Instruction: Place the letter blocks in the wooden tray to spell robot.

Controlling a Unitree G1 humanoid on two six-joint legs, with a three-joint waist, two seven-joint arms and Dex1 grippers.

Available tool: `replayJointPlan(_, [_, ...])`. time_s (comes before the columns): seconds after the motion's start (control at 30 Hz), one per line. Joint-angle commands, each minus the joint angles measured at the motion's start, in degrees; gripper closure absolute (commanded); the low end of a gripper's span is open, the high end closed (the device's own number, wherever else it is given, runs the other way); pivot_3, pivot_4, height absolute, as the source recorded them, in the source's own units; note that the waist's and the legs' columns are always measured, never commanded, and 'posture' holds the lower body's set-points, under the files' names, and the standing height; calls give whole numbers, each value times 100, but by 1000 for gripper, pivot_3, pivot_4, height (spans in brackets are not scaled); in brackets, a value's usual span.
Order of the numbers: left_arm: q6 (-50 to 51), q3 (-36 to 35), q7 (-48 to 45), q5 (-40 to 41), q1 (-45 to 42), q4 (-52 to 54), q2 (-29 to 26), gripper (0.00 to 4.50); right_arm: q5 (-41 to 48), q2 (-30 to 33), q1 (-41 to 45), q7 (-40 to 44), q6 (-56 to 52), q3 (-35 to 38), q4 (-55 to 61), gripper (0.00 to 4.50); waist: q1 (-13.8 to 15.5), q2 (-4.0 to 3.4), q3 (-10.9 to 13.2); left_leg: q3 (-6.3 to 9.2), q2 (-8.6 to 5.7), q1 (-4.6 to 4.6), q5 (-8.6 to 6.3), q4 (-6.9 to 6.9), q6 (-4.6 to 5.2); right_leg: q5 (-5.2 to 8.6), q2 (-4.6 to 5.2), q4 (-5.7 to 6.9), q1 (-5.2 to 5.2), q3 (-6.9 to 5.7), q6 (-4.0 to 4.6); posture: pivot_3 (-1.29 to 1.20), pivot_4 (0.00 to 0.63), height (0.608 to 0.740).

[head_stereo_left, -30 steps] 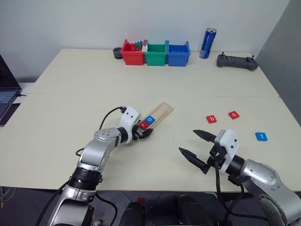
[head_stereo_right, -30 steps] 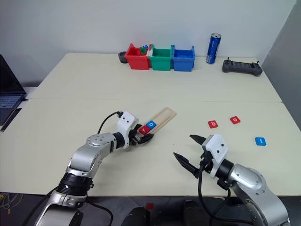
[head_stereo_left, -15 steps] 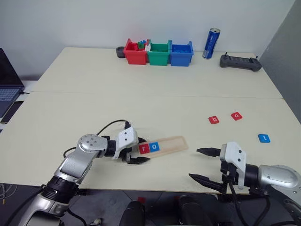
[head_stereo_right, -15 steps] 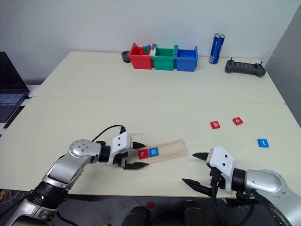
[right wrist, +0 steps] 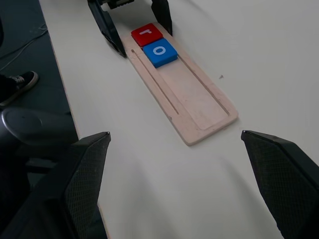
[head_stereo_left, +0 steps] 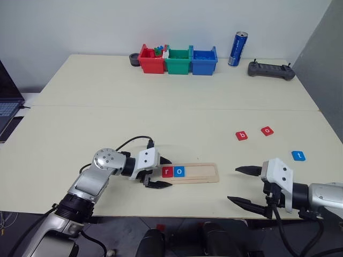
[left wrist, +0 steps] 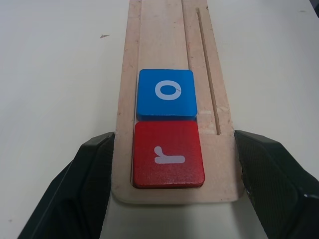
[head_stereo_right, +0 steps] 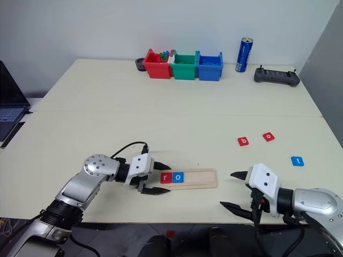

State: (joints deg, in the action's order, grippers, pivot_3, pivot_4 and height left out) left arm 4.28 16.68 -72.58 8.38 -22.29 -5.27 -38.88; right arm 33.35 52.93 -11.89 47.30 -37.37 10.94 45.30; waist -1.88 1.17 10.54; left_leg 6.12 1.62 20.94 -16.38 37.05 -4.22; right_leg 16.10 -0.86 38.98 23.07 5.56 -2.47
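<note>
Tray (head_stereo_left: pixel 195 172) sits lower centre w/ r, o tiles (head_stereo_left: pixel 173 172) in; left gripper (head_stereo_left: pixel 159 172) clamps its end. Right gripper (head_stereo_left: pixel 241 185) wide open, empty. Risk: releasing jolts tray, tiles slide. b, o, t (head_stereo_left: pixel 243 135) loose at right.

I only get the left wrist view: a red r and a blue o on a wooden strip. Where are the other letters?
Observer: Three lie loose on the table, off to the right of the wooden tray: a red b, a red o and a blue t.
Operator: Is anything near them?
Observer: The right tool hangs open by the table's near edge, past the tray's bare end, holding nothing.
Operator: Anything else up there?
Observer: Red, green and blue bins at the far edge, with a blue can nearby.
</note>
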Motion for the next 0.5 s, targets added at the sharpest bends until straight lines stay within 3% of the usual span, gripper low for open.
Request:
replayJointPlan(0.03, [-157,-3,-57,-53,-46,-87,23,1118,72,31,67,50,48,146,72,0,0,0,0,0,0,0,0,0,0,0,0,0,0,0,0,0,150,740])
replayJointPlan(0.2, [-203,4,-93,-48,-81,-199,79,1118,72,11,128,38,33,91,57,0,1,0,0,0,0,0,0,0,0,0,0,0,0,0,1,0,150,740])
replayJointPlan(0.3, [-180,5,-142,-40,-158,-290,103,133,78,8,162,43,19,76,37,0,3,0,0,0,0,0,0,1,0,-2,0,0,-1,0,2,0,150,740])
replayJointPlan(0.5, [-291,-114,-199,-11,-251,-369,64,46,108,9,226,56,-9,58,17,0,-1,0,0,0,0,0,0,1,0,-10,0,0,-1,0,17,0,150,740])
